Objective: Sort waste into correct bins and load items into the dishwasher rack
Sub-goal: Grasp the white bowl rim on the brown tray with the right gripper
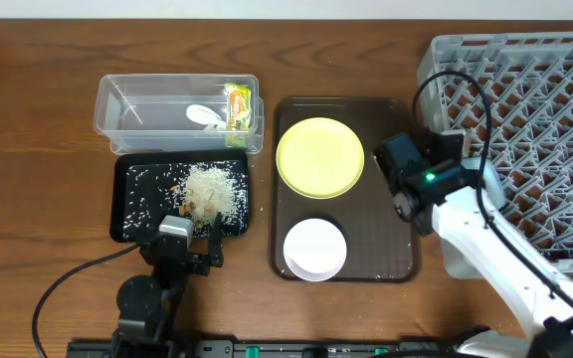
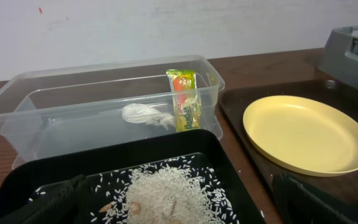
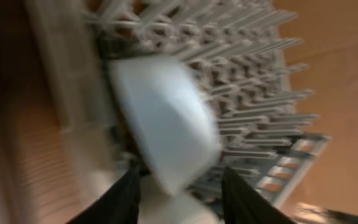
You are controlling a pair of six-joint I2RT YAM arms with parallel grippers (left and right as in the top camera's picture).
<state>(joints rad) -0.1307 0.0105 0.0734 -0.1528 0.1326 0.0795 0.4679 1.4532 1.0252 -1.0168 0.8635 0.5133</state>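
On the counter [image 1: 28, 149], the clear tub [image 1: 112, 109] sits at the back left. The green-and-yellow wrapper [image 1: 237, 104] stands on edge against its right wall, and the white scrap [image 1: 205, 116] lies just beside it on the tub floor. Right in front of the tub is the black tray [image 1: 119, 204], with a heap of rice crumbs [image 1: 212, 189] in the middle and loose grains scattered to the left.

The left tool [image 2: 179, 193] hangs over the near edge of that tray. Its dark fingers [image 2: 61, 202] are spread wide and there is nothing between them.

To the right is the brown serving tray [image 1: 391, 239]. It carries the pale-yellow plate [image 1: 320, 157] at the back and the white bowl [image 1: 314, 249] at the front, the two apart from each other.

The right arm reaches in between the serving tray and the grey dishwasher rack [image 1: 545, 99]. From its wrist everything is smeared. A pale bowl [image 3: 166, 118] shows close ahead of the right tool [image 3: 180, 177], with the rack's lattice behind it. I cannot tell whether that tool actually has a grip on the bowl.
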